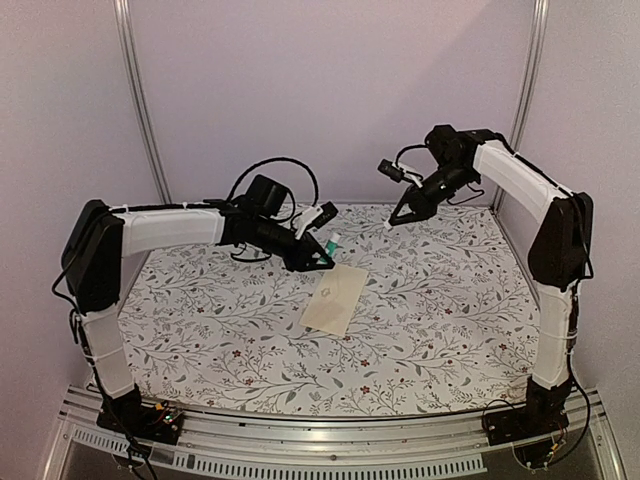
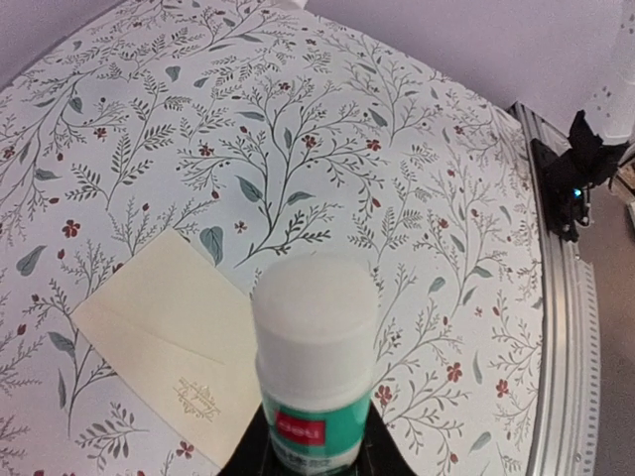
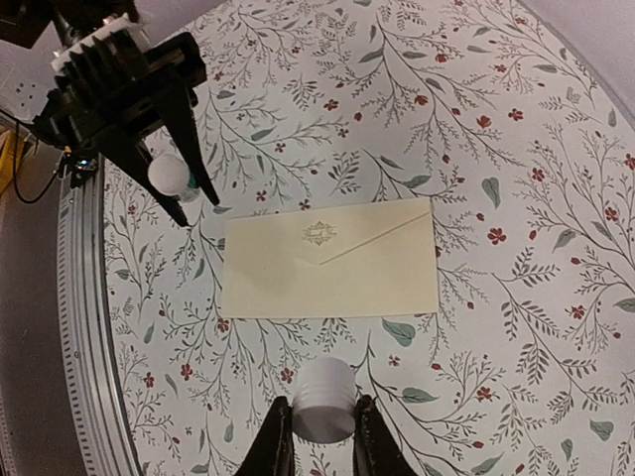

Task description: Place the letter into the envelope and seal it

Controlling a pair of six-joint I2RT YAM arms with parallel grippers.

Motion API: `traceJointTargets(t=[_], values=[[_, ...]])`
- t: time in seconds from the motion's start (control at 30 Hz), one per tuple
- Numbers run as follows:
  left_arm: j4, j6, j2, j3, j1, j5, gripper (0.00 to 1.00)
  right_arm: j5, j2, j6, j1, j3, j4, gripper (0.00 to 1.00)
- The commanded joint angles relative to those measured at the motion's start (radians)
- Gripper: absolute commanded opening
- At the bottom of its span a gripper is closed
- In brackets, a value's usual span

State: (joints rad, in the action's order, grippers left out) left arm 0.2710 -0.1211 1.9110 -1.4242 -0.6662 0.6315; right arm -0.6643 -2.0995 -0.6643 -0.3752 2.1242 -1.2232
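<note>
The envelope [image 1: 333, 298] lies flat on the floral table, cream, its flap folded down and a small gold emblem near the flap's point; it also shows in both wrist views [image 2: 169, 337] [image 3: 330, 260]. The letter is out of view. My left gripper [image 1: 322, 258] [image 2: 316, 454] hovers well above the table near the envelope's far end, shut on a glue stick [image 2: 316, 347] with a green label and white top. My right gripper [image 1: 395, 222] [image 3: 324, 441] is raised at the back right, away from the envelope, shut on a small white cap [image 3: 325, 400].
A floral-patterned cloth [image 1: 450, 300] covers the table. A metal rail [image 1: 330, 440] runs along the near edge, where the right arm's base [image 2: 575, 174] is bolted. Pale walls and two metal posts [image 1: 140, 100] stand behind.
</note>
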Motion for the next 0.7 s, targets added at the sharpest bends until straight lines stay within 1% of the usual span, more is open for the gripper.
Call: traceJointTargets(t=[0.0,0.27,0.67], values=[[0.093,-0.149,-0.061,0.012,-0.004,-0.071,0.0,-0.259,0.018,-0.035,-0.043,0.025,-0.1,0.04],[0.105,-0.203,-0.071,0.001,-0.045,-0.119,0.0,-0.357,0.009,-0.019,-0.11,0.021,-0.119,0.03],[0.14,-0.253,-0.048,-0.047,-0.112,-0.162,0.0,-0.349,-0.002,0.024,-0.132,0.012,-0.091,0.03]])
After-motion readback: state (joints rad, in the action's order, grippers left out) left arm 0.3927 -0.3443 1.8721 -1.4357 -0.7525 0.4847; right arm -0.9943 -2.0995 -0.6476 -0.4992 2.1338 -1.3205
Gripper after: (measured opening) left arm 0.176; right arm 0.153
